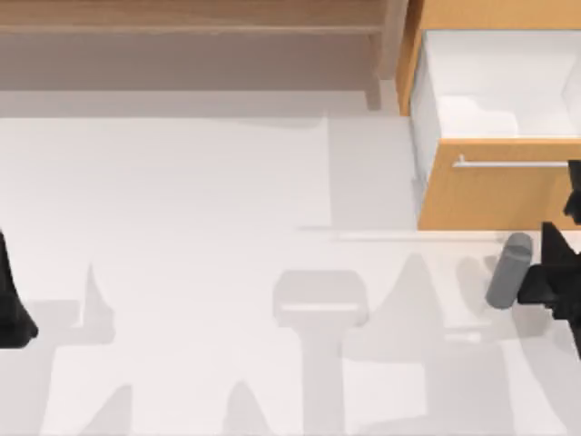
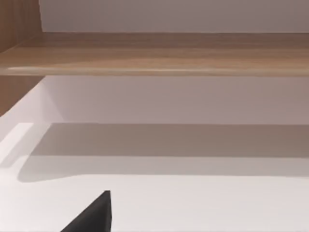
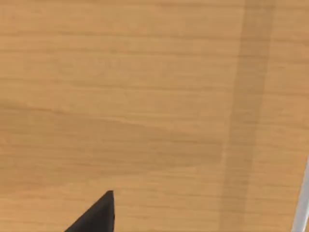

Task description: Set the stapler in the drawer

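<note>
The drawer (image 1: pixel 495 186) stands pulled out at the table's back right, with an orange-tan front, a silver bar handle (image 1: pixel 513 164) and a white inside (image 1: pixel 490 86) that holds nothing. My right arm's grey wrist camera is just in front of the drawer front. My right gripper (image 1: pixel 574 186) is at the right end of the handle, close against the front. The right wrist view has the orange wood front (image 3: pixel 145 96), the handle (image 3: pixel 302 212) and one dark fingertip (image 3: pixel 96 215). A dark part of the right arm (image 1: pixel 549 282) sits right beside the camera.
A paler brown wooden shelf (image 1: pixel 191 23) runs along the back left, also in the left wrist view as the shelf (image 2: pixel 159 55). My left arm (image 1: pixel 11 304) is parked at the table's left edge. White tabletop (image 1: pixel 200 200) spreads between the arms.
</note>
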Available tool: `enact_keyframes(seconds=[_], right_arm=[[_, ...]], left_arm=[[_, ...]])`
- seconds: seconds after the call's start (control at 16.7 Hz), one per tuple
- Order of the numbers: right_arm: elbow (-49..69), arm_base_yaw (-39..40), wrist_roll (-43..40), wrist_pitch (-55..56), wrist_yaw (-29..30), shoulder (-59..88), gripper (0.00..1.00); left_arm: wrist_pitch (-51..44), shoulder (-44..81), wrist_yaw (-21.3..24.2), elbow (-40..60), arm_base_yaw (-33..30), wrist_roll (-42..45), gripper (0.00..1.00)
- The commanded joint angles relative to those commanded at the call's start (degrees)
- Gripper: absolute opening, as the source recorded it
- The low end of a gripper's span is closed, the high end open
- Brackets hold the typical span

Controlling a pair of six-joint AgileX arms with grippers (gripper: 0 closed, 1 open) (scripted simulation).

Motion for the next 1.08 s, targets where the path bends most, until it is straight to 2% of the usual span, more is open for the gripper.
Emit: enact_keyframes(seconds=[0.24,0.54,0.78,1.08], right_arm=[[-0.1,-0.1,0.0,-1.2,-0.1,3.2,1.0],[2.0,0.4,4.3,-9.7,-0.3,-4.0,1.0],[5.4,0.4,12.6,-27.6,-1.3,-14.6,1.0],[12.5,-2.1,26.8,-59.7,-4.0,-29.0,1.0]], left_arm=[[0.0,0.0,0.0,0.0,0.0,0.0,1.0],[0.0,0.0,0.0,0.0,0.0,0.0,1.0],[0.0,0.0,0.0,0.0,0.0,0.0,1.0],[0.0,0.0,0.0,0.0,0.0,0.0,1.0]])
